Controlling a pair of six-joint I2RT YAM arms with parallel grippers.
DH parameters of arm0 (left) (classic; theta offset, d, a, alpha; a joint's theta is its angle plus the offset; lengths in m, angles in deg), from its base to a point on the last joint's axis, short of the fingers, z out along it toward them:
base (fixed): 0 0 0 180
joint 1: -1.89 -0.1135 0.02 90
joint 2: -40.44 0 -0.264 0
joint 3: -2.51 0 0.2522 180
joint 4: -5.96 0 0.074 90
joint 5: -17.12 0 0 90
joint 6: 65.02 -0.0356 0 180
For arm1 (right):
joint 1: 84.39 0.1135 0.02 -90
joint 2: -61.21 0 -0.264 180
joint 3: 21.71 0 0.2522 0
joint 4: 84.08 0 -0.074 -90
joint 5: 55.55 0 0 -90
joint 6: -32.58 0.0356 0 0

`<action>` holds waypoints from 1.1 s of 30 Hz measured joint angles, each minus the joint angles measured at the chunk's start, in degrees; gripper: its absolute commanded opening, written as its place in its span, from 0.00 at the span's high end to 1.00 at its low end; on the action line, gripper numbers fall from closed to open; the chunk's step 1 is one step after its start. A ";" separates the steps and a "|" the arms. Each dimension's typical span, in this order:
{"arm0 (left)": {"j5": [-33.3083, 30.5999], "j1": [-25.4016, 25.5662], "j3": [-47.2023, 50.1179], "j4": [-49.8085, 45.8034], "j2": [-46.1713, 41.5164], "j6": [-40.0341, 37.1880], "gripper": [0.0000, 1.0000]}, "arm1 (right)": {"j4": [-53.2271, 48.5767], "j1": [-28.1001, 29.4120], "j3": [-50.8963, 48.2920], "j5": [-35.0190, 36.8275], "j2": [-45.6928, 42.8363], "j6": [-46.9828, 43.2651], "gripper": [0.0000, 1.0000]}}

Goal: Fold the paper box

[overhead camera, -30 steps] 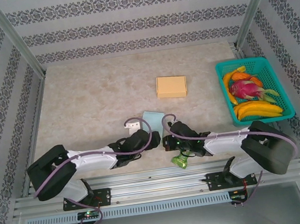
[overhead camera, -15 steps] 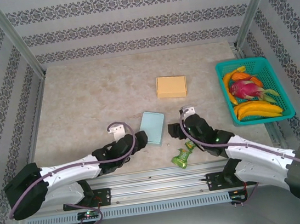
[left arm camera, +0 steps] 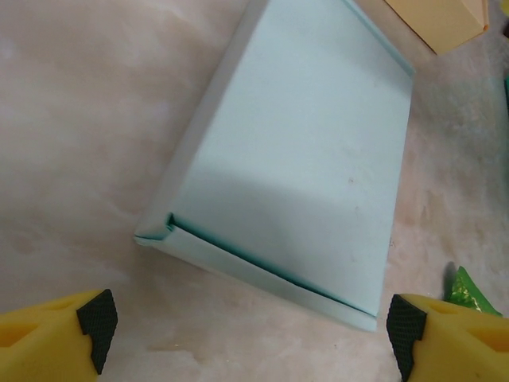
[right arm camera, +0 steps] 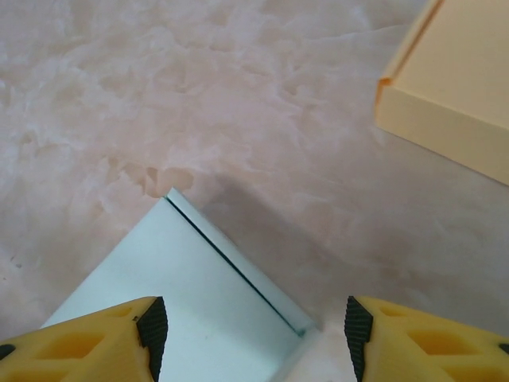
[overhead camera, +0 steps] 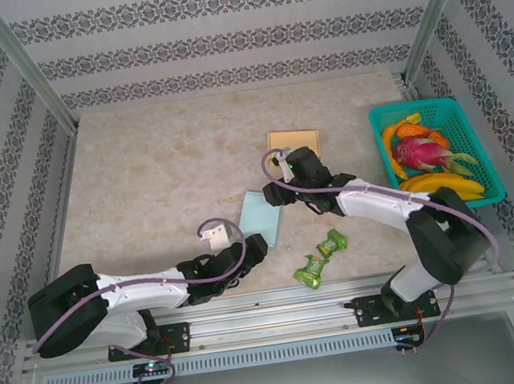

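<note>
A: What sits closest to the arm bases?

B: The left gripper, low over the table by the near edge. Its yellow fingers with black pads stand wide apart and hold nothing.

A: And the thing to be folded?

B: The pale blue paper box lies just beyond those fingers, resting on the table near the middle and turned at a slight angle. From the left wrist, its near edge shows a narrow flap along the front with a small crease at the left corner. Neither pad touches it.

A: Anything beside it?

B: Green wrappers lie to its right, apart from it.

A: Where is the other arm?

B: It reaches in from the right, with the right gripper over the box's far corner. Its jaws are apart too, with nothing between them. That corner lies under the gap; whether the tips touch the paper, I cannot tell.

A: Farther out?

B: A tan box sits just past the right gripper, partly behind the arm. Off to the right, a teal basket holds bananas and a dragon fruit.
</note>
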 measured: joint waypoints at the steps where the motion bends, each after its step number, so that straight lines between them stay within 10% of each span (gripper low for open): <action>1: 0.00 0.07 -0.22 0.55 0.83 0.48 0.12 | -0.04 -0.04 1.03 -0.76 1.64 -0.52 0.39; 33: -2.05 -3.08 -6.38 5.16 12.20 1.46 0.15 | 4.33 -2.99 6.58 -11.45 15.80 -5.60 0.48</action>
